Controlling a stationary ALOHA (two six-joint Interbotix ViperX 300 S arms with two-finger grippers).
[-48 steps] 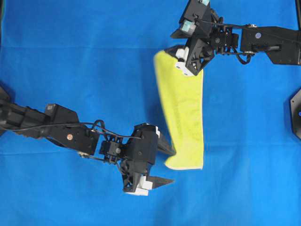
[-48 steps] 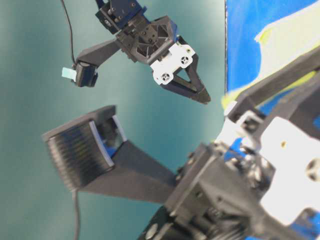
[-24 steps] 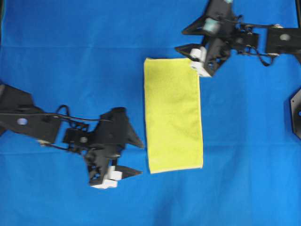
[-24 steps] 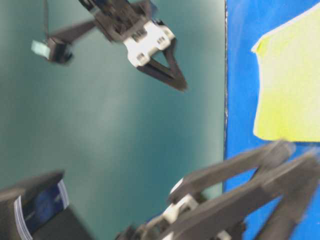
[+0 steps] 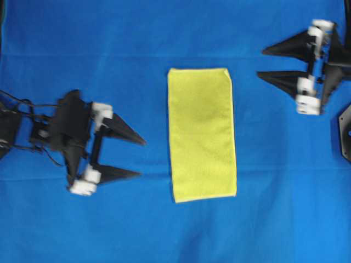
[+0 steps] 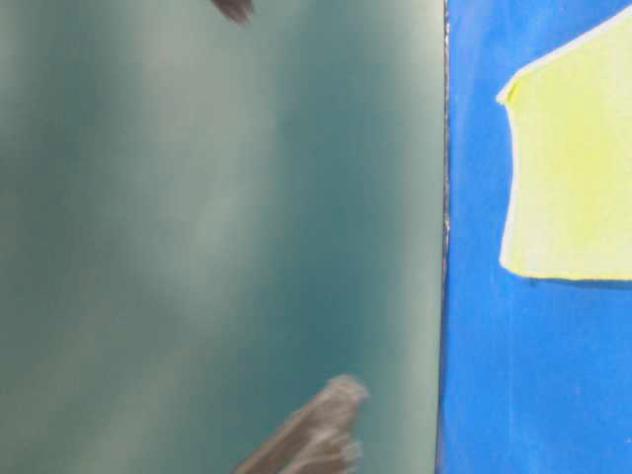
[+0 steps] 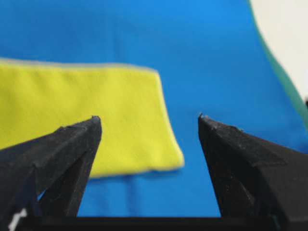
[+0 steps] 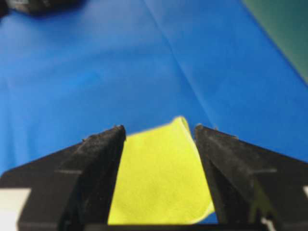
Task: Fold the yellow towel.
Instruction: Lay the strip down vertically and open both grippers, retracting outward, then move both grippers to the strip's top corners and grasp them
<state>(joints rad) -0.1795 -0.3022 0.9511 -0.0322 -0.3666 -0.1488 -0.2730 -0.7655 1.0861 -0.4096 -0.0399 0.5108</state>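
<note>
The yellow towel [image 5: 202,135] lies flat as a folded rectangle on the blue cloth [image 5: 164,33]. Left of the towel, the left gripper [image 5: 141,159] gapes wide, empty. Right of it, the right gripper [image 5: 259,62] does likewise.

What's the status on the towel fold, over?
Left gripper open, empty, left of the yellow towel. Right gripper open, empty, off its upper right. Towel lies flat, folded to a rectangle. Nothing in the way.
</note>
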